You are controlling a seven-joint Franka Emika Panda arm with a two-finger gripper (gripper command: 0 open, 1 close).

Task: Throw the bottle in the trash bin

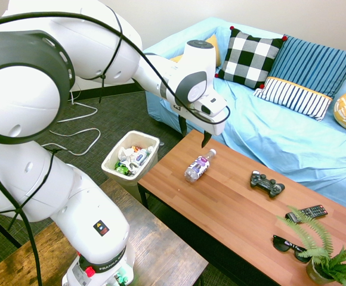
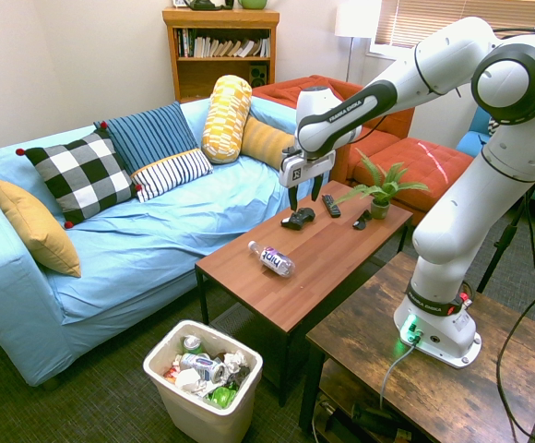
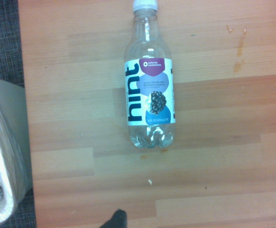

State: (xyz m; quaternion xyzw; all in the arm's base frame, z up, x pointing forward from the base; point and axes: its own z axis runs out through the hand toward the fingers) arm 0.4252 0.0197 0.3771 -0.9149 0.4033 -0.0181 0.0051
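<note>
Second exterior view shows the small clear plastic bottle with the purple-and-white label and white cap (image 2: pixel 271 258) lying on its side on the long reddish-brown wooden worktop (image 2: pixel 327 268), near the end closest to the bin, with bare wood all around it. The white arm's gripper (image 2: pixel 303 193) hangs in the air above the bin end of the worktop, fingers pointing down, parted by a narrow gap and holding nothing — well above the bottle.

From the first exterior view the bottle (image 1: pixel 199 166) sits a little in from the worktop's (image 1: pixel 232 220) short end and long edges, and the gripper (image 1: pixel 194 136) is above and just to the side of it. Past that short end, on the dark carpet, stands the small cream-white rectangular plastic bin (image 1: pixel 130 155), lower than the worktop and partly filled with crumpled rubbish; its rim lies close to the worktop's corner.

Farther along the wood are a black game controller (image 1: pixel 266 183), a black remote control (image 1: pixel 306 212) and dark sunglasses (image 1: pixel 289 246), with a green potted fern (image 1: pixel 334 253) at the far end — all well clear of the bottle. The light blue sofa (image 1: pixel 280 137) runs along the worktop's far long side.

The wrist view looks straight down on the bottle (image 3: pixel 149 90), its "hint" label facing up, open planks around it; the bin's pale wall (image 3: pixel 7 156) shows just off the worktop's edge.
</note>
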